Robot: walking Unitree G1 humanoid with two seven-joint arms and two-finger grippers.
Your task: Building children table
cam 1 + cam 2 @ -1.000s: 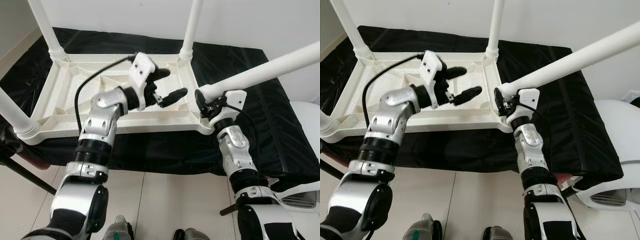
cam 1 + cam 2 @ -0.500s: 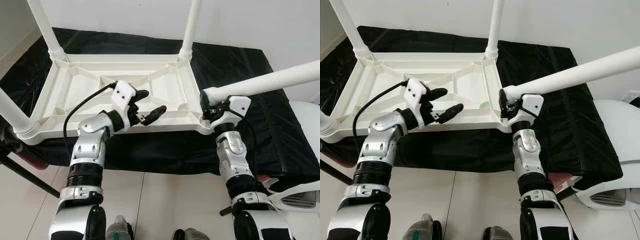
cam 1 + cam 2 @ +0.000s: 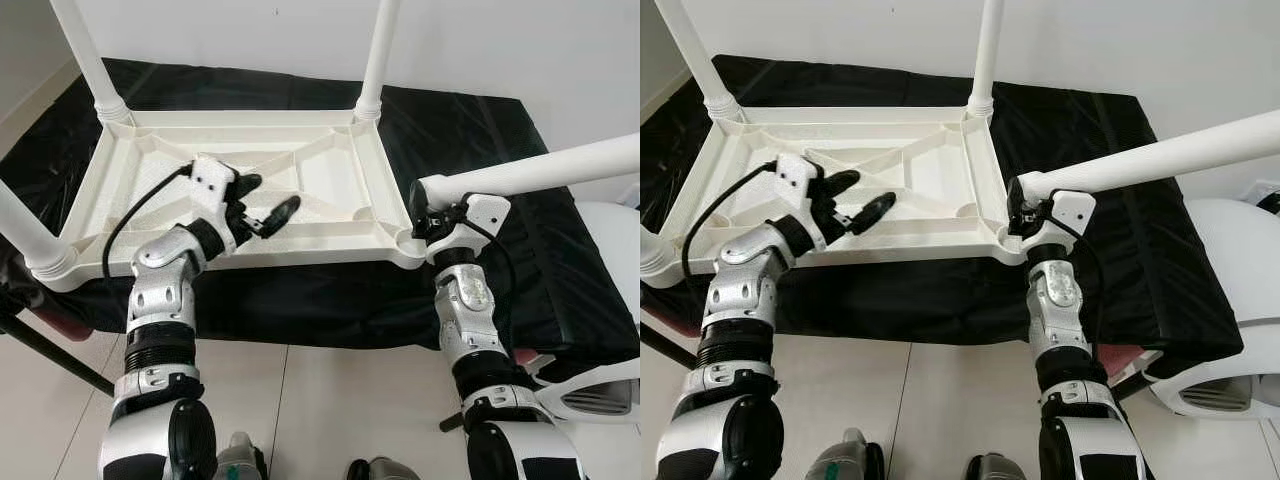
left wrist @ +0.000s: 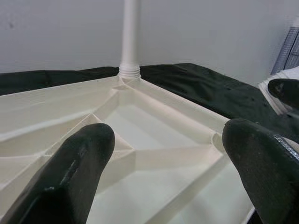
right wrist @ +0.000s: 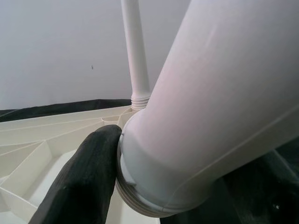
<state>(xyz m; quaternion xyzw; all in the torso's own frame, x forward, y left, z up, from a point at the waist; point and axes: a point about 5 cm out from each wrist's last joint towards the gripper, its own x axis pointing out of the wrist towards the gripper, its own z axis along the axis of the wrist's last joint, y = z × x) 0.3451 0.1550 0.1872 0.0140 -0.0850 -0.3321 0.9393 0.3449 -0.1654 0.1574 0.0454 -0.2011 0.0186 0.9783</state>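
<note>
Left gripper (image 3: 258, 201) slid back left, fingers spread, holding nothing, right gripper (image 3: 428, 205) clamped on fourth table leg (image 3: 540, 170), three legs upright on upturned tabletop (image 3: 330, 180), black cloth (image 3: 470, 120) underneath

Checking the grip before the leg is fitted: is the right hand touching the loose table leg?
Touching. The right wrist view shows a black finger pressed against the table leg near its threaded end.

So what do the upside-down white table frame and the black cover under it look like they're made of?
The white ribbed table frame looks like moulded plastic with a matte finish: cast ribs and rounded edges. The white tube leg held in the right gripper seems the same plastic, slightly glossier. The black cover looks like thin, wrinkled, slightly shiny fabric or sheeting.
</note>
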